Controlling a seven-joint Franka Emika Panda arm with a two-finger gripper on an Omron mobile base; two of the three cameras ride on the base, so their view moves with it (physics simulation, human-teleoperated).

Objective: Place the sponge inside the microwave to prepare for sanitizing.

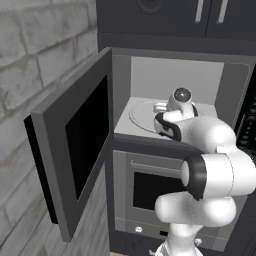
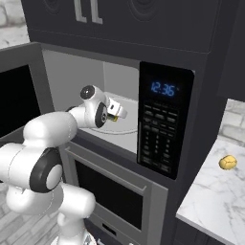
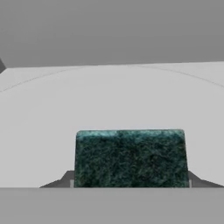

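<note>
gripper [image 2: 116,112] sits inside the large grey built-in microwave [image 2: 165,119], door open, fingers clamped on the small yellow sponge with dark green scouring layer [image 3: 130,158], held just above the pale round turntable [image 1: 142,115].

We see flat, even rendered light with faint shadows; the microwave [image 1: 170,95] interior reads pale and bright; edges look soft and slightly blurred.
</note>
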